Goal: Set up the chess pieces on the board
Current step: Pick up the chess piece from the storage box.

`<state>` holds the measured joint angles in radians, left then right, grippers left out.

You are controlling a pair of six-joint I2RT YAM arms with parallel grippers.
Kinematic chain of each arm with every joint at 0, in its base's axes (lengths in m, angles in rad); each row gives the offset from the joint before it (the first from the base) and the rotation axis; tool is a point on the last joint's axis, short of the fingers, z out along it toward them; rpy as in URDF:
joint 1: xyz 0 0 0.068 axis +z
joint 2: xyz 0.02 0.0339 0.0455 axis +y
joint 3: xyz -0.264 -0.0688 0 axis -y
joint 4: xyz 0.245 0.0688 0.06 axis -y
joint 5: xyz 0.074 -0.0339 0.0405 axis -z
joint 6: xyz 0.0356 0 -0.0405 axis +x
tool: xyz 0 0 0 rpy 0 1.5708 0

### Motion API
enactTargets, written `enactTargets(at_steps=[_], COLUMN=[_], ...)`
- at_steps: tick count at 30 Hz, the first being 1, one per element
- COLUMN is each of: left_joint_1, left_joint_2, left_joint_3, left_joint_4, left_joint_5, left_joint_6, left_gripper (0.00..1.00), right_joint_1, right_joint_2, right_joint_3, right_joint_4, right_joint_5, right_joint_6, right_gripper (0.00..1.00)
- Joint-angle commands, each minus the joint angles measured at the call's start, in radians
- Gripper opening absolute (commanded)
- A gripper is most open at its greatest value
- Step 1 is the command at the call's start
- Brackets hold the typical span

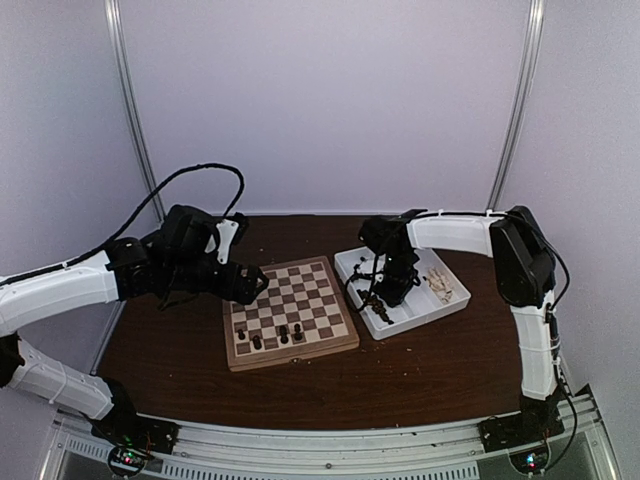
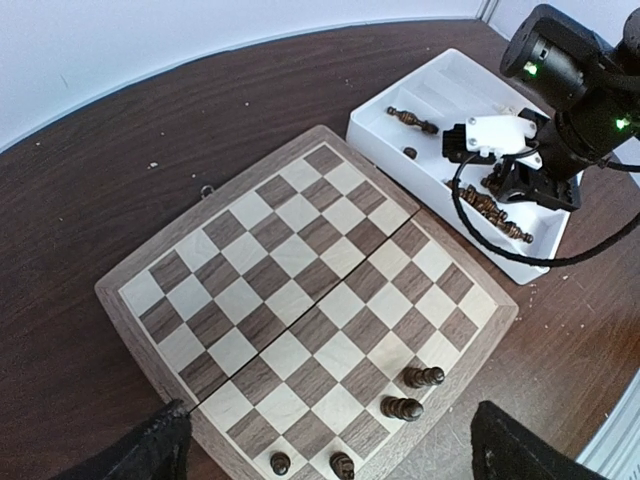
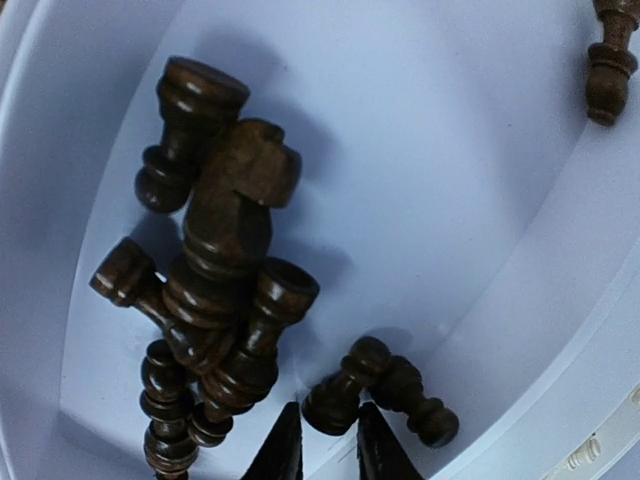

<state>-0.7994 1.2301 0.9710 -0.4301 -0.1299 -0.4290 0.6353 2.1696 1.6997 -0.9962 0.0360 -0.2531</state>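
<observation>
The board [image 1: 300, 290] lies mid-table with several dark chess pieces [image 1: 283, 333] standing along its near rows, seen as two tall ones [image 2: 412, 392] and two small ones [image 2: 280, 463] in the left wrist view. My left gripper [image 1: 255, 285] hangs open above the board [image 2: 300, 270], its fingertips [image 2: 160, 445] wide apart and empty. My right gripper [image 1: 385, 295] is down in the white tray [image 1: 402, 328]. In the right wrist view it [image 3: 330, 440] is shut on the base of a lying dark pawn [image 3: 345, 392], which touches another pawn [image 3: 420, 400].
A heap of dark pieces [image 3: 225, 290] lies in the tray [image 3: 430, 180] left of the held pawn, and one more [image 3: 608, 60] lies at the top right. Pale pieces [image 1: 440, 288] fill the tray's right compartment. Loose dark pieces [image 2: 412, 120] lie at the far end of its left compartment.
</observation>
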Motion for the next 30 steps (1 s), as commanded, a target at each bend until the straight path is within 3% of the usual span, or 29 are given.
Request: enactTargets(at_steps=[1, 9, 19, 30], left_joint_1=[0.006, 0.006, 0.008, 0.008], left_joint_2=[-0.035, -0.067, -0.16, -0.251], left_joint_3=[0.024, 0.044, 0.107, 0.075], left_joint_4=[0.032, 0.027, 0.036, 0.058], left_joint_5=[0.022, 0.04, 0.032, -0.005], left_joint_6=[-0.013, -0.03, -0.162, -0.218], left_gripper=[0.98, 0.98, 0.98, 0.98], right_joint_1=[0.007, 0.005, -0.006, -0.026], right_joint_2=[0.004, -0.015, -0.058, -0.08], right_joint_3=[-0.021, -0.011, -0.005, 0.003], right_joint_4=[0.014, 0.036, 0.039, 0.072], right_joint_5=[0.002, 0.026, -0.008, -0.084], right_joint_6=[0.02, 0.036, 0.082, 0.237], right_gripper=[0.21, 0.24, 0.26, 0.25])
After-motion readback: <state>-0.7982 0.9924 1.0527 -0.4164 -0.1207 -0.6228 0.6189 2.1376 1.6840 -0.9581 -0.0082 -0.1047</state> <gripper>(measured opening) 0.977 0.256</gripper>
